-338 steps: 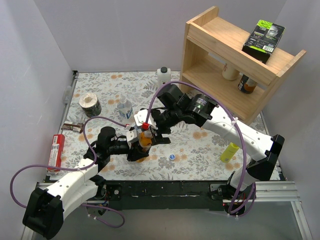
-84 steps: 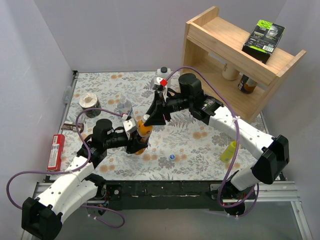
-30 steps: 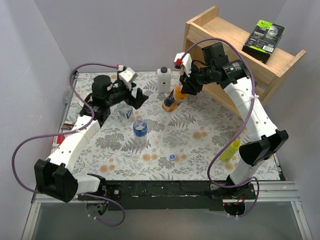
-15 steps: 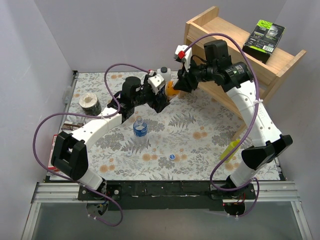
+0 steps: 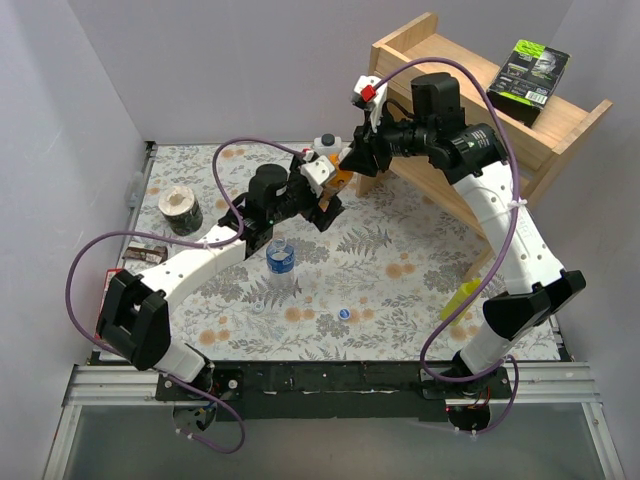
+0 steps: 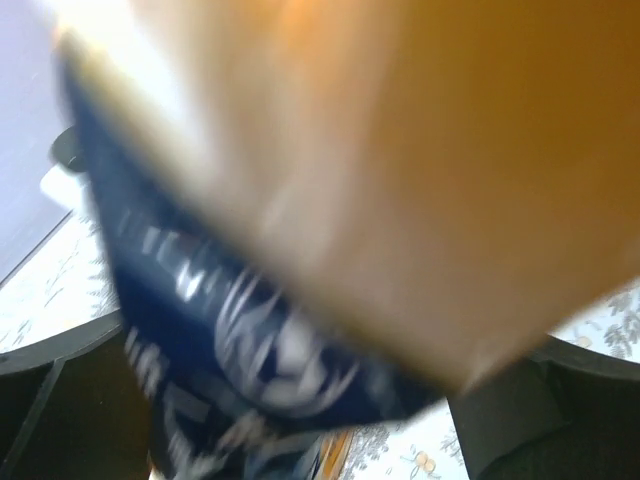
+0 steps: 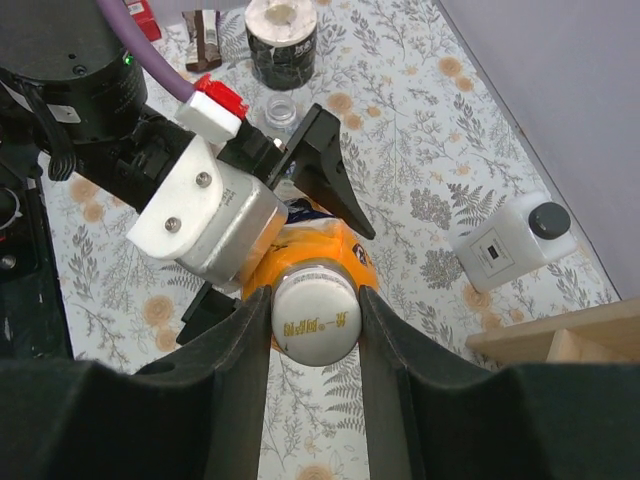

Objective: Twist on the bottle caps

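Handover step: your right gripper [image 7: 312, 300] clamps the white plastic screw cap [image 7: 317, 318] on the orange-liquid plastic bottle [image 7: 335, 250]; left gripper [image 5: 328, 190] gapes around its body. Next, likely: close left, then open right.

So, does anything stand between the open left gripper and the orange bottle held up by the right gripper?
Nothing visible does. The open fingers of the left gripper lie on both sides of the orange bottle, which the right gripper holds by its white cap.
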